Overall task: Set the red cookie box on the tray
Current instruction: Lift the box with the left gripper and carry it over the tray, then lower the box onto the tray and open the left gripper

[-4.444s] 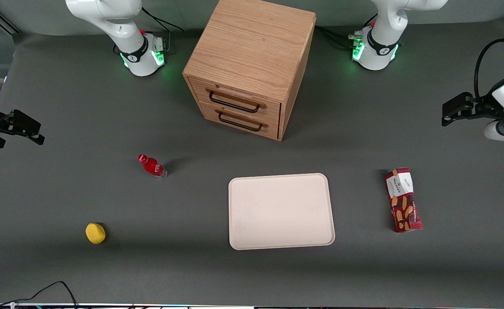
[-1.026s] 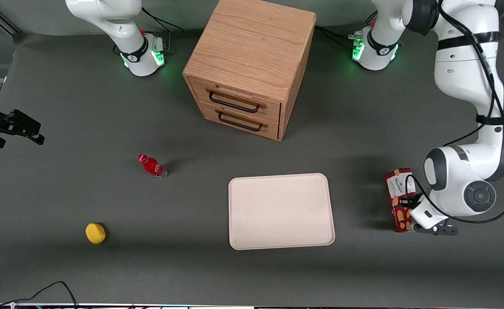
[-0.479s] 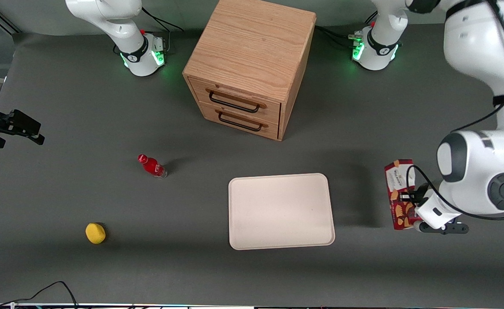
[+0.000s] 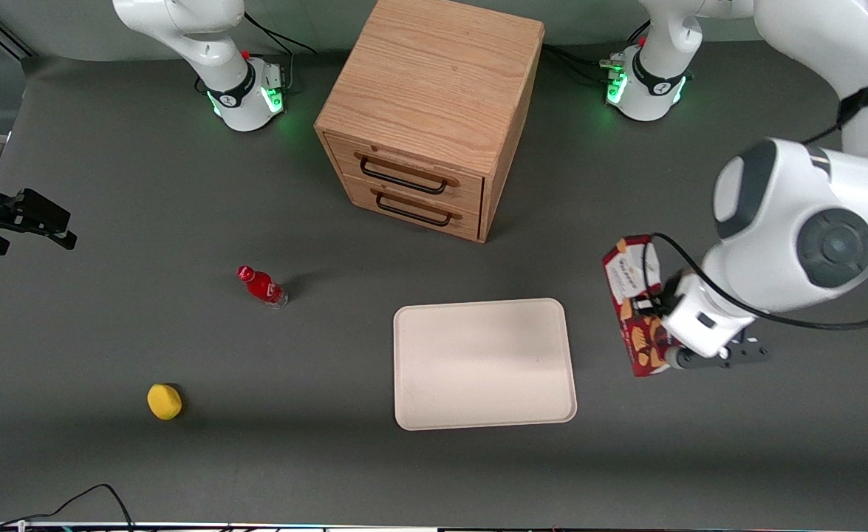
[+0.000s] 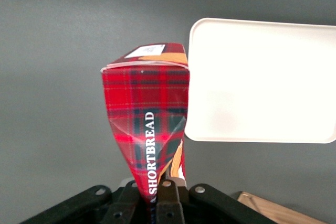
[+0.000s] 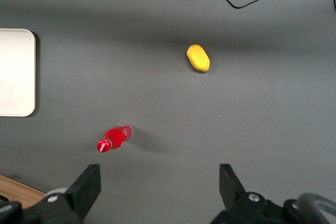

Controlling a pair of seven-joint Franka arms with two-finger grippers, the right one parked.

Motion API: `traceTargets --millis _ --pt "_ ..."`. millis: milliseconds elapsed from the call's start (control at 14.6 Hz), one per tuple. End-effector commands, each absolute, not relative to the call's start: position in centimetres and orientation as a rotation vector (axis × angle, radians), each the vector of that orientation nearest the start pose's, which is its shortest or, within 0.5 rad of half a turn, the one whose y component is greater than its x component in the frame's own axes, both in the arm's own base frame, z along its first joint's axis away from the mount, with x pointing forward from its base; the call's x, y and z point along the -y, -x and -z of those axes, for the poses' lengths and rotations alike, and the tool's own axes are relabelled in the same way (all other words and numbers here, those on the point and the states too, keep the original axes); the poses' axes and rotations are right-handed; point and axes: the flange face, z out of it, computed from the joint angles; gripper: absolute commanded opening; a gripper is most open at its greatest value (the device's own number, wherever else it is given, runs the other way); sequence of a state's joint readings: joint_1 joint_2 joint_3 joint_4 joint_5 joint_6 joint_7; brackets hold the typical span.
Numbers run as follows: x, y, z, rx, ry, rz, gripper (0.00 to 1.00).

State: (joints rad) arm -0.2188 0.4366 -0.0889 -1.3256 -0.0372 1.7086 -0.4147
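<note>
The red cookie box [image 4: 634, 304] hangs in the air above the table, beside the tray's edge on the working arm's end. My left gripper [image 4: 661, 325] is shut on it, pinching the carton so its plaid wall [image 5: 144, 124] creases between the fingers [image 5: 168, 198]. The white-label end points away from the front camera. The cream tray [image 4: 484, 363] lies flat on the grey table with nothing on it; its rounded corner [image 5: 262, 77] shows close beside the held box.
A wooden two-drawer cabinet [image 4: 430, 111] stands farther from the front camera than the tray. A small red bottle [image 4: 261, 285] and a yellow lemon-like object [image 4: 164, 401] lie toward the parked arm's end of the table.
The left gripper came down on the box, shut on it, lifted it off the table and carried it toward the tray. The tray, bottle and yellow object have not moved.
</note>
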Motion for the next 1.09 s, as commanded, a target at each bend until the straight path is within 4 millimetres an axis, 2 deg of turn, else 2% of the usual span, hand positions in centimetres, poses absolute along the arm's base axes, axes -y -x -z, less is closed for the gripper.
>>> traceTargets --millis 0,137,342,547,684,1026 --pt "24.0 -64.3 -47.6 0.287 3.144 -0.081 0.00" --pt "25.3 -65.0 -45.4 0.290 3.163 -0.058 0.00" --pt "26.4 -66.4 -40.2 0.261 3.171 -0.064 0.00" --pt "28.4 -67.1 -35.3 0.227 3.199 -0.053 0.00" --pt "29.4 -67.1 -33.1 0.188 3.202 -0.047 0.00" --pt "29.6 -67.1 -28.0 0.107 3.150 -0.072 0.00"
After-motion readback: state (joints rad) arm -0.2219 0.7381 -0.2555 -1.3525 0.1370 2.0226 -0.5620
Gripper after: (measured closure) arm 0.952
